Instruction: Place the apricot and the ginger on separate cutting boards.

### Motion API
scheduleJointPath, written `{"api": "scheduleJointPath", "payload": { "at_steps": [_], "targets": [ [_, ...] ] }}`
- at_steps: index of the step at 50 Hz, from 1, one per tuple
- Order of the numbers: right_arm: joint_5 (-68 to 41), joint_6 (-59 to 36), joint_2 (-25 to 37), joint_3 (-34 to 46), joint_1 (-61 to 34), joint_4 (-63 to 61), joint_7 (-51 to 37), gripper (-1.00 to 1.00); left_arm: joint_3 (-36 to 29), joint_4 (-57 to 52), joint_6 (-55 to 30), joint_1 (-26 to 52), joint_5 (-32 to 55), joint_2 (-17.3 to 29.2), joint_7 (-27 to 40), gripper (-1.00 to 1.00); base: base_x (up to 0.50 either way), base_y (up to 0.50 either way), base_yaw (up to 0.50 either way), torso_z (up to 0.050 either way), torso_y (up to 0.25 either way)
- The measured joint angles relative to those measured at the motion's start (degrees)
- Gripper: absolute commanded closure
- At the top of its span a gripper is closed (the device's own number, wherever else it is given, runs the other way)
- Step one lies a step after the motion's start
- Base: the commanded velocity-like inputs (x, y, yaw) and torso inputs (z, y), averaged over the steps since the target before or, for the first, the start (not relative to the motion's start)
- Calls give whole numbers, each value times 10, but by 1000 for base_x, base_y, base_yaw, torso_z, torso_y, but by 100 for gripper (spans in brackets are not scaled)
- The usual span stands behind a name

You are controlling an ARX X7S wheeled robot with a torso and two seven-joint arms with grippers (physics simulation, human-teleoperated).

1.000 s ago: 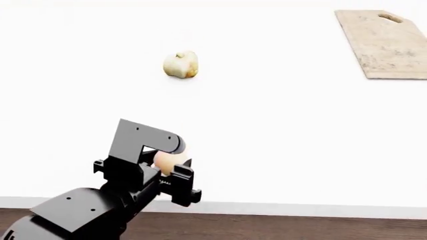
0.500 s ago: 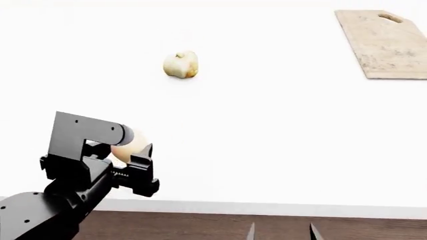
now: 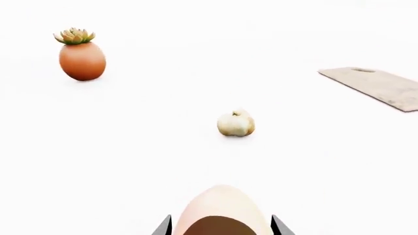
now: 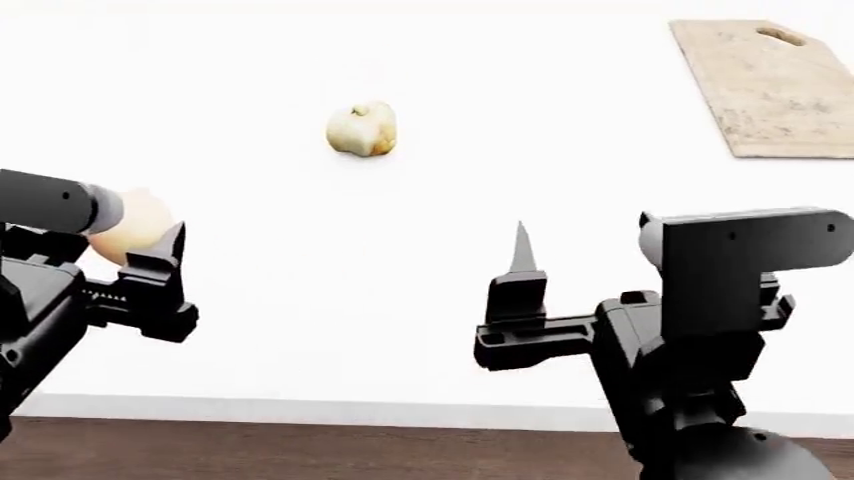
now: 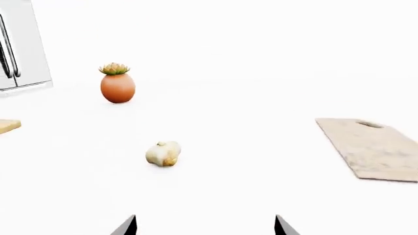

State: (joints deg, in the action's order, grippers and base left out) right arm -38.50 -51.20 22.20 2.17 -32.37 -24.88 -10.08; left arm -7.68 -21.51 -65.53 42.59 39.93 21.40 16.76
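- Nearest, at the left edge of the head view, the left gripper (image 4: 140, 262) is seen clamped on the apricot (image 4: 131, 238), which is held clear above the white table (image 4: 441, 210); in the left wrist view the pale fruit (image 3: 222, 210) fills the gap between the dark jaws
- The apricot is judged light, smooth and somewhat slippery, with soft flesh that could bruise; it is gripped across its widest part, and a gentle squeeze is thought enough
- Low on the right of the head view, the right gripper (image 4: 587, 290) is seen with its jaws spread apart and nothing between them
- Further out, the ginger (image 4: 362, 129) lies alone on the bare table, touching nothing and well apart from both grippers
- The ginger is judged light, firm and knobbly, unlikely to be crushed; it is best taken across its thick middle, not by the small stub
- Farther right, the beige mottled cutting board (image 4: 774, 90) lies flat and bare
- Farthest, a succulent in an orange pot (image 5: 117, 84) stands upright, and a corner of a light wood board (image 5: 8, 126) shows in the right wrist view
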Motion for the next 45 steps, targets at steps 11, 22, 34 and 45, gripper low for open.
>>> {"api": "scheduleJointPath", "payload": {
  "at_steps": [11,22,34,45],
  "targets": [
    [-82,-129,45,-15,-153,42,32,-100,46,20,-88,87,52,30,-3,100,0,0,0,0,0],
    [-139,-249,77,11,-295,104,62,-100,42,79,-169,208,88,64,-17,100,0,0,0,0,0],
    [-142,-306,82,87,-429,186,94,-100,-13,150,-192,316,94,79,-44,100,0,0,0,0,0],
    [-161,-328,86,107,-451,211,102,-100,-40,173,-195,345,102,88,-55,100,238,0,0,0,0]
  ]
}}
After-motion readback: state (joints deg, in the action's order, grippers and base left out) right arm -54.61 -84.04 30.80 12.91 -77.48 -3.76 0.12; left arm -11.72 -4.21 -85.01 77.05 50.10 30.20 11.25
